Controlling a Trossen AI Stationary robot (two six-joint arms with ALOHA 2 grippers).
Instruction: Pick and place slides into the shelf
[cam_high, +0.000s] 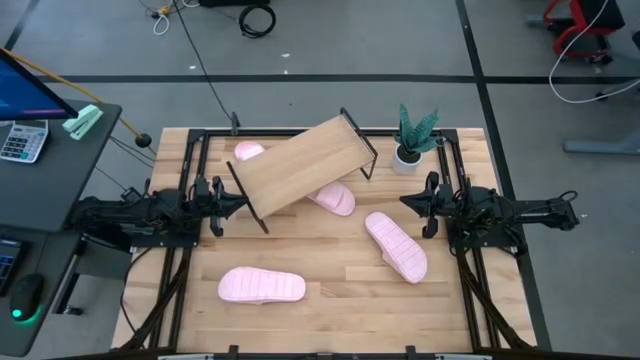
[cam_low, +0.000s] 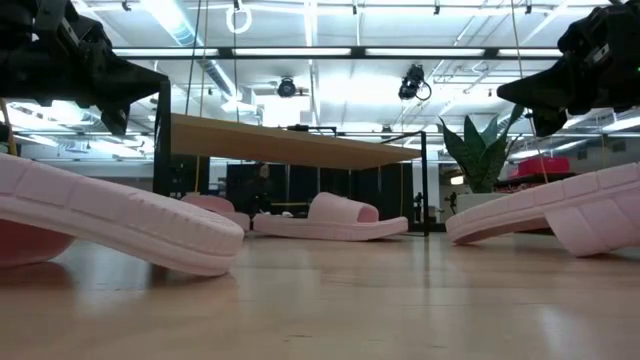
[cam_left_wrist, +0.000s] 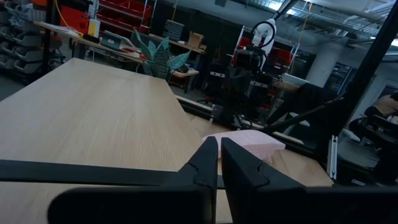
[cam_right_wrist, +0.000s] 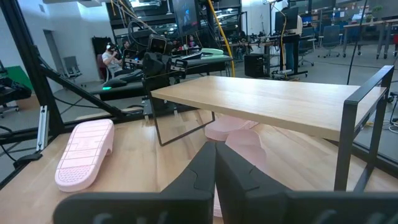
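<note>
Four pale pink slides lie on the wooden table. One (cam_high: 262, 287) is near the table's near-left, and one (cam_high: 396, 245) is on the right. A third (cam_high: 333, 198) lies partly under the shelf, and the fourth (cam_high: 248, 151) peeks out behind the shelf's far-left end. The shelf (cam_high: 300, 165), a slanted light-wood board on a thin black frame, stands askew at the far middle. My left gripper (cam_high: 241, 203) hovers by the shelf's left end, fingers shut (cam_left_wrist: 218, 154). My right gripper (cam_high: 405, 202) hovers right of the shelf, shut (cam_right_wrist: 215, 155).
A potted plant (cam_high: 415, 135) stands at the far-right corner, close to the shelf's right end. A black rail frame (cam_high: 190, 150) runs along the table's edges. Bare wood (cam_high: 340, 320) stretches along the near edge between the two loose slides.
</note>
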